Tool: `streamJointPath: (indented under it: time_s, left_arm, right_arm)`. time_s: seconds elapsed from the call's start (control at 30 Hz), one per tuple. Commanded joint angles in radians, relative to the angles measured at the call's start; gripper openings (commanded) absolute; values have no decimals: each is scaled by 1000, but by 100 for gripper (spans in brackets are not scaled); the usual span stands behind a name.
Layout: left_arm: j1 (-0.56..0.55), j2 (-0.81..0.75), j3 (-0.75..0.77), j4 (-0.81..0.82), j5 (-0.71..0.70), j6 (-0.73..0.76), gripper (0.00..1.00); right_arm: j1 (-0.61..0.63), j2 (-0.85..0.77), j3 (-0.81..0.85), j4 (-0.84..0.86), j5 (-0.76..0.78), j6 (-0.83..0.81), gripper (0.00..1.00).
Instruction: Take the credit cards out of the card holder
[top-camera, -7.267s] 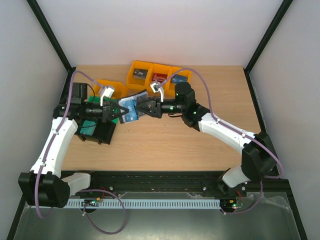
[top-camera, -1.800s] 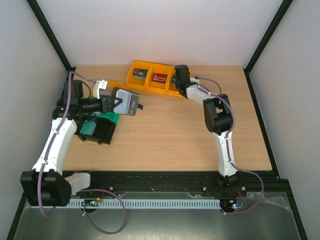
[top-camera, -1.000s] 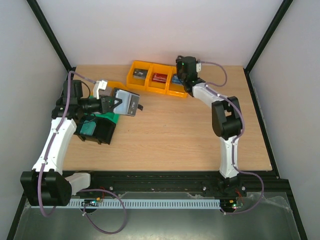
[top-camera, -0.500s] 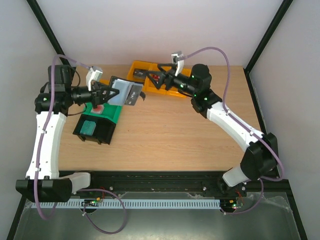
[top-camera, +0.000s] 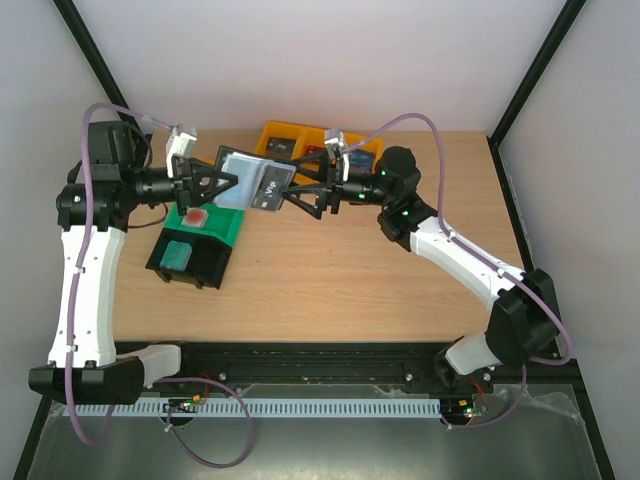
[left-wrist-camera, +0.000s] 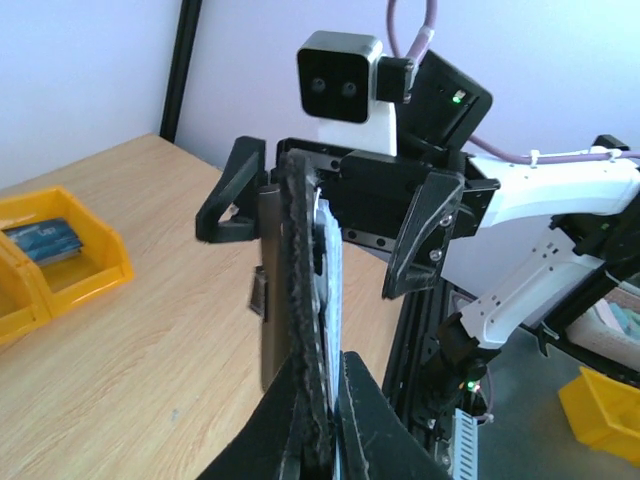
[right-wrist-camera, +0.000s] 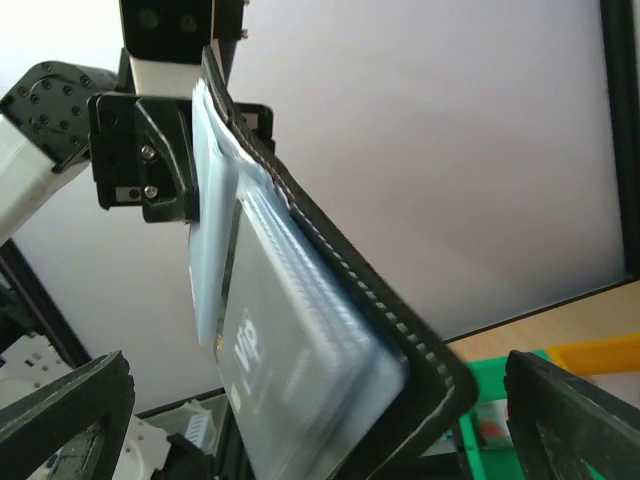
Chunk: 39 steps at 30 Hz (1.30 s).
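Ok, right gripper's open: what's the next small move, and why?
Probably ease the right gripper forward and close on the edge of the VIP card: the left gripper holds the card holder aloft, and the right one stands open just short of it, empty.

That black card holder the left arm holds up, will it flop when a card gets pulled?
Probably it bends: the card holder curves in the right wrist view, and the left gripper pinches only one edge. The grey VIP card looks flat and stiff, so it likely slides out rather than folds.
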Motion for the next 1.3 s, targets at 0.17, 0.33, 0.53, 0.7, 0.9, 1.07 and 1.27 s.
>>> streamJointPath:
  time_s: [0.17,0.33,0.53,0.7,0.9,1.07,1.27]
  left_arm:
    - [4,-8,22,-2,99,0,2]
    - [5,-13,-3,5,86,3,2]
    - [5,-25,-68,72,26,-62,3]
    - [20,-33,-73,36,4,-16,53]
    - [39,-35,-68,-25,-63,57,55]
    - [51,-33,-8,-131,-58,179,64]
    - [60,-31,45,-253,-45,320,70]
  right_arm:
    - [48,69,35,172,-85,105,98]
    - [52,84,58,174,-133,146,41]
    - [52,60,57,164,-132,128,2]
    - [47,18,97,-70,-134,-52,1]
    - [35,-10,146,-279,-150,-215,2]
    - [23,-10,141,-294,-150,-225,2]
    - [11,8,147,-302,-165,-215,2]
